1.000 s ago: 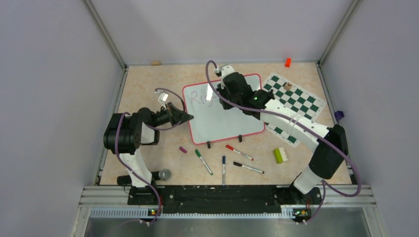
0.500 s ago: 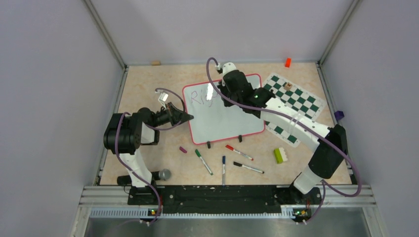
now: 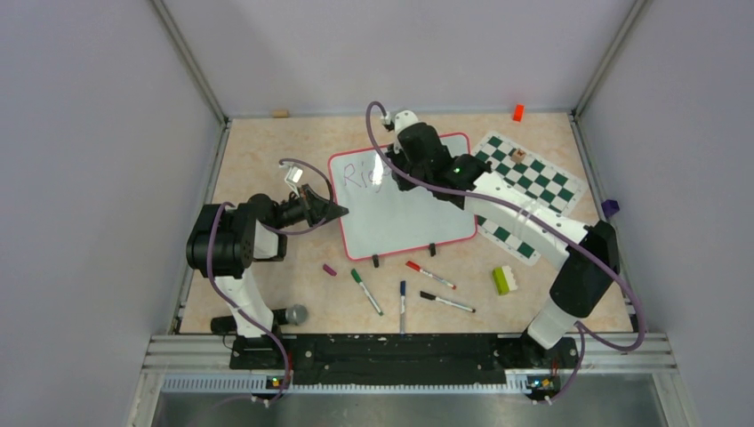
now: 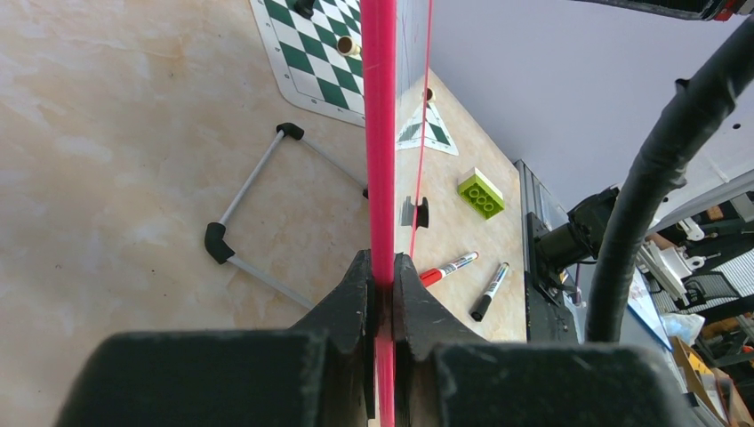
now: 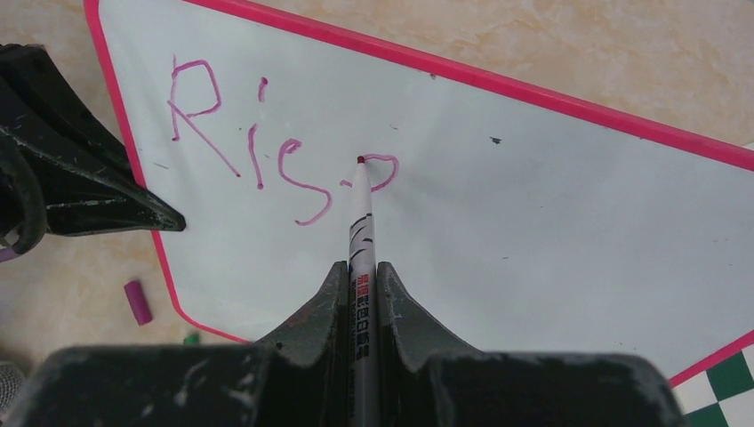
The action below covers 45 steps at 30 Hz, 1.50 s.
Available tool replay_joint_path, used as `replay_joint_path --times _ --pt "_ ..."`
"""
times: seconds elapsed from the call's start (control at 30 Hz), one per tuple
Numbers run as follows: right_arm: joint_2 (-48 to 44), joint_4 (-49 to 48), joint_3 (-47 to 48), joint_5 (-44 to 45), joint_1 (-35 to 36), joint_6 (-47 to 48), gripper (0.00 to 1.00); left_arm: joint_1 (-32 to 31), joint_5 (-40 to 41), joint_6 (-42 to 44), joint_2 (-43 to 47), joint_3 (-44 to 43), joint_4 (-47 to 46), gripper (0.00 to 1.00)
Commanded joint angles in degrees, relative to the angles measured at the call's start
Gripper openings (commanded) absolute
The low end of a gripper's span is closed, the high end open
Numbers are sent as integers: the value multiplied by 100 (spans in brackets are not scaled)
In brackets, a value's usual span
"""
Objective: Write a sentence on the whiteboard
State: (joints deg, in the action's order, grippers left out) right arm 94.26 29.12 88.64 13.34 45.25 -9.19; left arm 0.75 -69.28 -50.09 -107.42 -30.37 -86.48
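Observation:
The whiteboard (image 3: 405, 213) stands tilted on two black feet mid-table. My left gripper (image 3: 341, 211) is shut on its red-pink left rim, which the left wrist view (image 4: 378, 133) shows edge-on between my left gripper's (image 4: 383, 271) closed fingers. My right gripper (image 3: 393, 165) is shut on a white marker (image 5: 361, 213). The marker's tip touches the board (image 5: 551, 222) at a half-drawn fourth letter. The sentence (image 5: 267, 147) reads "Ris" plus that partial loop, in purple. It shows faintly at the board's top left in the top view (image 3: 362, 169).
A chess mat (image 3: 533, 182) lies right of the board. Red (image 3: 430, 274), green (image 3: 365, 291), blue (image 3: 402, 305) and black (image 3: 446, 302) markers lie in front, with a purple cap (image 3: 329, 269) and a green brick (image 3: 505, 280). An orange block (image 3: 517, 112) sits far right.
My right arm has shifted slightly to the far left with the marker on the board. The left arm and the board have not moved.

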Motion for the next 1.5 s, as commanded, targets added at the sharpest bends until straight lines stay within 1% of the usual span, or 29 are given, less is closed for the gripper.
replay_joint_path --times 0.0,0.3,0.6,0.77,0.87,1.0,1.27,1.47 --pt "129 -25 190 -285 -33 60 0 -49 -144 218 55 14 -634 0" --pt "-31 254 -74 -379 -34 41 0 -49 -139 227 70 26 -634 0" --pt "-83 564 -93 -289 -34 117 0 -49 -140 227 65 23 -633 0" --pt "-79 713 -73 -87 -30 152 0 -49 -146 216 50 14 -634 0" --pt "-111 768 -41 204 -32 116 0 -49 -147 218 61 14 -634 0" --pt "-311 623 -52 402 -34 43 0 -46 -155 218 59 11 -634 0" --pt "-1059 -73 -512 70 -43 43 0 -49 -161 210 55 8 -634 0" --pt "-998 -3 -634 290 -61 127 0 -49 -173 194 44 -3 -633 0"
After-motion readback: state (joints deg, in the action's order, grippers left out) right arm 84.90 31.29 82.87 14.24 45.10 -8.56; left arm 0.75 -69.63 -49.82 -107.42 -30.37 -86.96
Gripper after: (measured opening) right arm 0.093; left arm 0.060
